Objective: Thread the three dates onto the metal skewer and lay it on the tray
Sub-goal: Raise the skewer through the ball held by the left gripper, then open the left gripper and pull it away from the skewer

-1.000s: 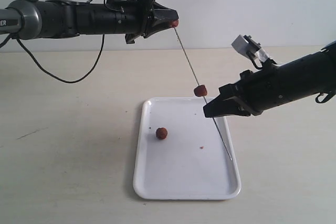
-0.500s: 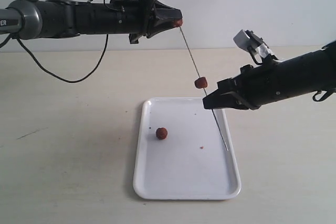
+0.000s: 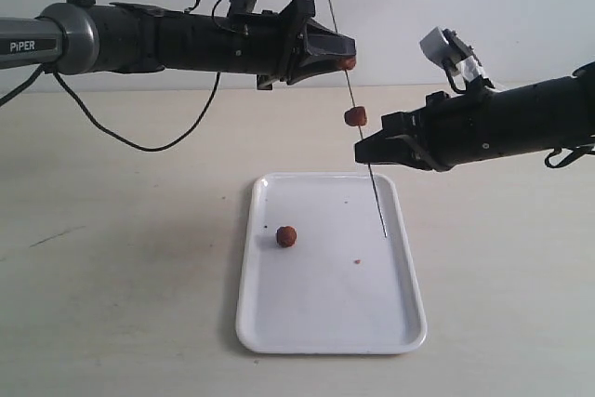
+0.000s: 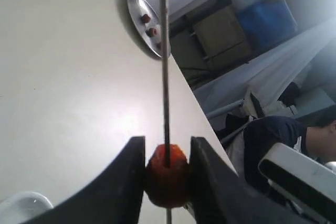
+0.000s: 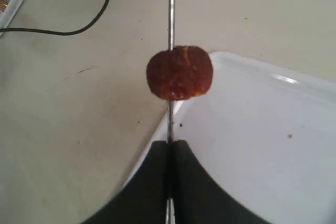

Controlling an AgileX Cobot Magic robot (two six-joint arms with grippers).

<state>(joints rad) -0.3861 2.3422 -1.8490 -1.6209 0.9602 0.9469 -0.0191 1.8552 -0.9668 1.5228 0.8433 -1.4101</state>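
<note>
The thin metal skewer (image 3: 358, 113) stands steeply in the air above the white tray (image 3: 279, 337). My right gripper (image 3: 364, 152) is shut on its lower part (image 5: 170, 124). One date (image 3: 354, 117) (image 5: 180, 72) sits threaded on the rod just above those fingers. My left gripper (image 3: 348, 61) is shut on a second date (image 4: 167, 174), which the skewer (image 4: 165, 66) pierces, its tip sticking out past the fingers. A third date (image 3: 287, 236) lies loose on the tray's left half.
A tiny red crumb (image 3: 357, 260) lies on the tray. A black cable (image 3: 112, 132) hangs from the left arm onto the table. In the left wrist view a round metal dish (image 4: 142, 22) holding two small red lumps sits at the table's edge.
The right arm rose and the left gripper moved right along the skewer. The rod now pokes out above the left gripper's date, and it stands steeper than before. The threaded date rose with it.
</note>
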